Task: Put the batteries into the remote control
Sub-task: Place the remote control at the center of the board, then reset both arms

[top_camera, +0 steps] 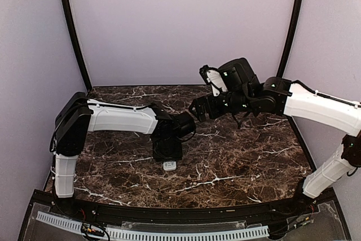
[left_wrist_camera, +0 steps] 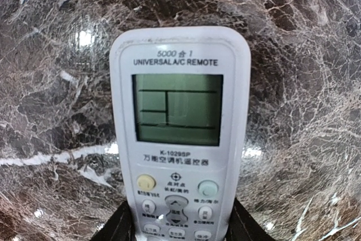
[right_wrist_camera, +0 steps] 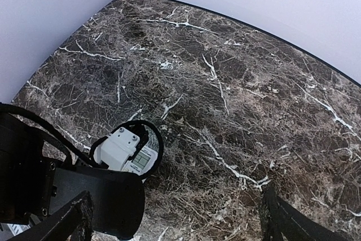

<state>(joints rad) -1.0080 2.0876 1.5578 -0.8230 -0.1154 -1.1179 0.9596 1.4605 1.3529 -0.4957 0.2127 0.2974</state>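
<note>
Clearly, remote control (left_wrist_camera: 179,156) reads "UNIVERSAL A/C REMOTE", K-1029SP.

Remote (left_wrist_camera: 179,43): white plastic, smooth, a bit shiny. Screen (left_wrist_camera: 177,109): grey-green, glassy. Table (left_wrist_camera: 51,111): dark brown stone look, white veins, very shiny. Wall (top_camera: 180,21): pale, plain, not shiny. Left arm (top_camera: 121,118), right arm (top_camera: 318,108): white and black plastic, smooth.

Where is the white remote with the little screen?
In the top view, the small white rectangular remote control is screen-up left of the dark marble table's centre, its button end clamped between the left gripper's fingers.
</note>
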